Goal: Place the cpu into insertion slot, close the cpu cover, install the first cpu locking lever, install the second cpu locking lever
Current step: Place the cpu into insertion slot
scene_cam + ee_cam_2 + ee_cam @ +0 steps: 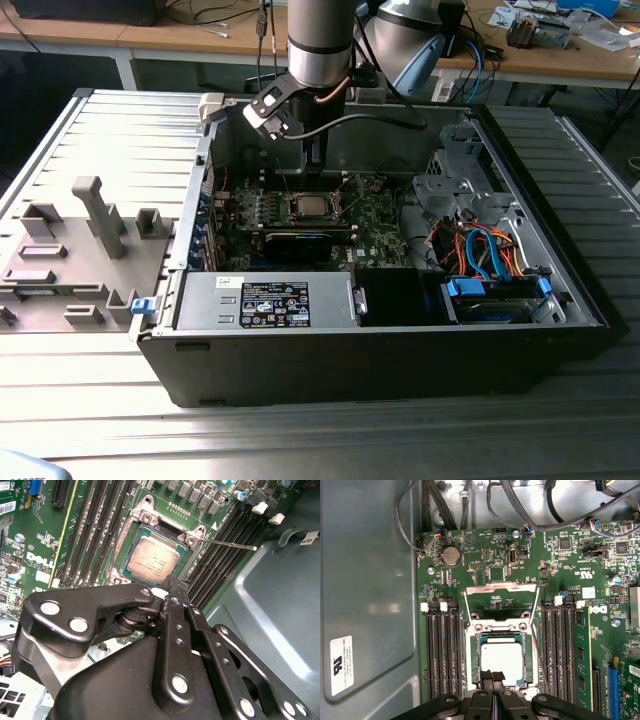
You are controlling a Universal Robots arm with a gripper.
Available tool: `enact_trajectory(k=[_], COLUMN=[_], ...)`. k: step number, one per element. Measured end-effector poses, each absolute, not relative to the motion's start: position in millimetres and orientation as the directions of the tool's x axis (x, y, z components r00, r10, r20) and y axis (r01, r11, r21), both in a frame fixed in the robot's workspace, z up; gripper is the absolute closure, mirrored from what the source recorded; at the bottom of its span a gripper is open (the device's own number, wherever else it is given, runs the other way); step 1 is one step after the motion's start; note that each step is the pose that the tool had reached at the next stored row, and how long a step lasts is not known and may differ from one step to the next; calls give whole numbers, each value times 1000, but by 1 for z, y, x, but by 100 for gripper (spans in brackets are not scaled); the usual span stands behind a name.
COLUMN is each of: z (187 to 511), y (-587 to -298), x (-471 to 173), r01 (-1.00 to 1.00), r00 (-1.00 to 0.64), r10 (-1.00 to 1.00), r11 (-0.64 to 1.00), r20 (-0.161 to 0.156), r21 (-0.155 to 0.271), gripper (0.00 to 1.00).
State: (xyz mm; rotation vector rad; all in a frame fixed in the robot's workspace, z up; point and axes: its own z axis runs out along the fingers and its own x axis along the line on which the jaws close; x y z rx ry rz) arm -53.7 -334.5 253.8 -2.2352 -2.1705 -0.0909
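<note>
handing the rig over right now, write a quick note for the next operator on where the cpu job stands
Gripper: fingertips shut together with nothing between them, at one edge of the cpu; whether they touch it is unclear.
cpu: lying flat in the insertion slot.
cpu cover: open, tipped back off the slot.
Done: cpu placed.
Left: the cover is not closed. A thin locking lever sticks out free beside the slot, so neither lever looks latched.
</note>
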Motion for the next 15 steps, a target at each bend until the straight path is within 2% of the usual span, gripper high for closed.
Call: enact_trajectory(k=[15], z=[263], y=[-335], x=[-54], r01=[999], r00=[29], r10=[998], r11=[-30], r20=[59], r21=[23], gripper=[89])
